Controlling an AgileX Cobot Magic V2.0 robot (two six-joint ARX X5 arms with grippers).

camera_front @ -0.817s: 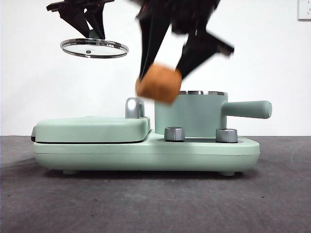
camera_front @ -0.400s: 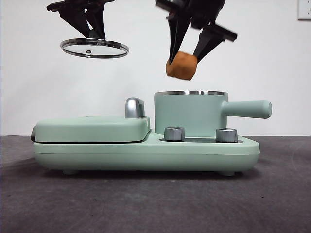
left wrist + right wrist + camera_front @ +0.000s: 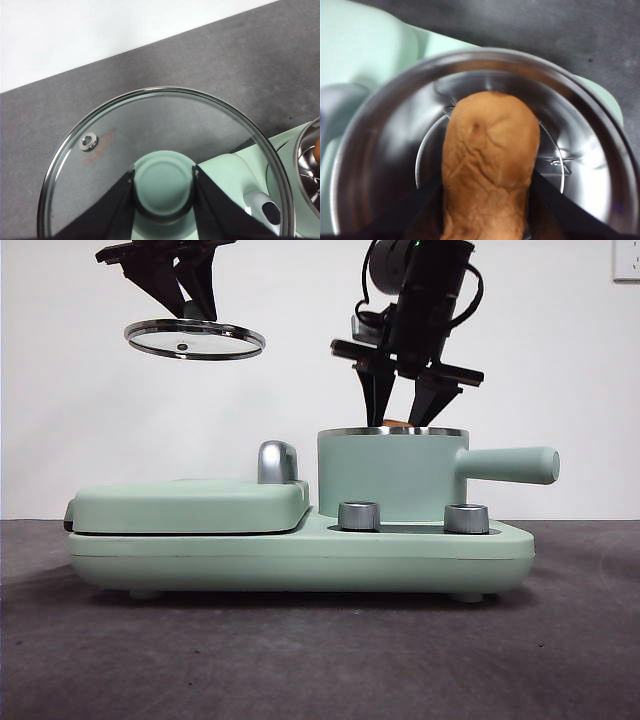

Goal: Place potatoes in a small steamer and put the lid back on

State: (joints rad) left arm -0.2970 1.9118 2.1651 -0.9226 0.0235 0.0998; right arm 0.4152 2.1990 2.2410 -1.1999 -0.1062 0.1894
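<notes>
1. Potato (image 3: 490, 165) sits between the right hand's (image 3: 404, 412) jaws, clamped at its sides, down inside the steamer (image 3: 390, 475); only an orange sliver peeks over the steel rim in the front view.
2. It hangs over the steel rack at the pot's centre; whether it touches the rack, I can't tell.
3. The skin looks matte and wrinkled, so likely grippy, firm and light. A side grip across its narrow middle suits it.
4. Left hand (image 3: 162, 192) is shut on the lid's (image 3: 165, 150) green knob, holding the lid level, high at the steamer's ten o'clock in the front view, above the flat griddle cover (image 3: 190, 505).
5. The lid is glass with a steel rim: stiff, fragile, slick. The knob is the only sensible hold.
6. The potato is nearly placed; release and lidding remain.
</notes>
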